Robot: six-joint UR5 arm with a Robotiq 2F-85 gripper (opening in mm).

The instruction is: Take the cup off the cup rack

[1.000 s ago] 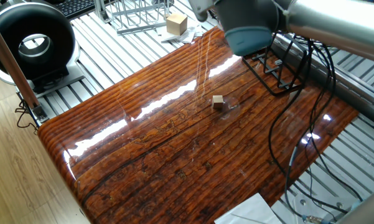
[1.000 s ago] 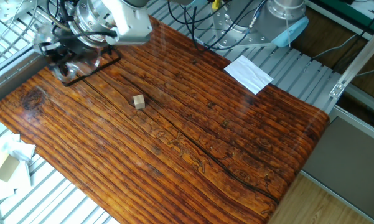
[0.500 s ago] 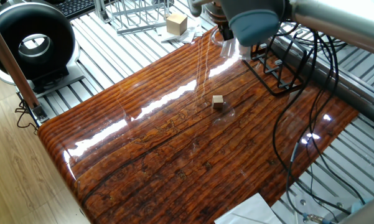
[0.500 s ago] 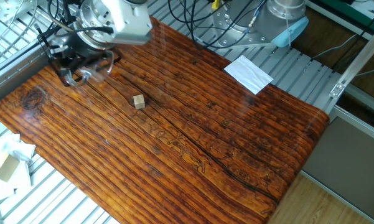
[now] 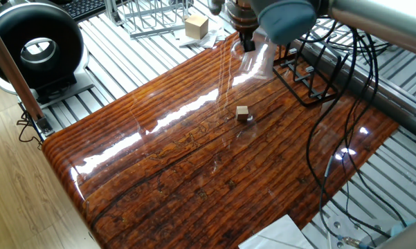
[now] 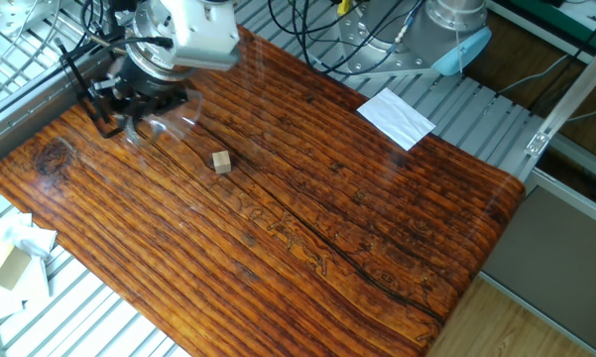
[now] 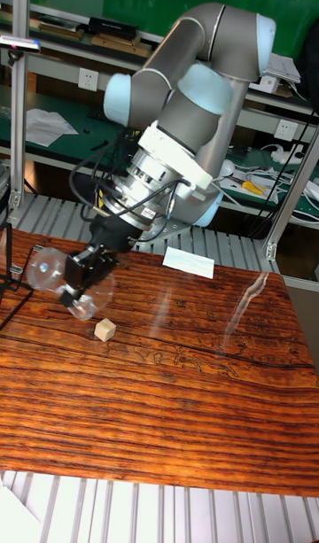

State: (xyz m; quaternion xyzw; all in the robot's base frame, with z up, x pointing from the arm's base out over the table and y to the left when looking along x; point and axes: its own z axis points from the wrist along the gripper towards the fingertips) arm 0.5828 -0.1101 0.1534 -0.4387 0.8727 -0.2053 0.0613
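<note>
Change since earlier frames: gripper (image 7: 78, 275) and cup (image 7: 64, 282) have shifted away from the cup rack (image 5: 310, 77) toward the middle of the counter (image 6: 307, 208); in the earliest pictures the gripper was higher, over the rack, with the cup barely visible.

Cup position: held in the air above the counter, clear of the prongs, just beside the rack on its inner side, near the small wooden cube (image 5: 243, 113).

Cup axis: in the tall view the long axis lies roughly level, with the round mouth turned toward the rack's side and the body running across the jaws.

Jaws: closed on the glass wall, one finger on each side as far as the tall view shows; contact itself is hard to read through the clear glass.

Key relation: the rack now lies behind the cup, toward the counter's edge; open wood and the cube lie ahead and below.

Judgement: removal looks essentially done; any set-down calls for righting the cup and keeping off the cube.

Risk: smooth glass held sideways may slip.
</note>
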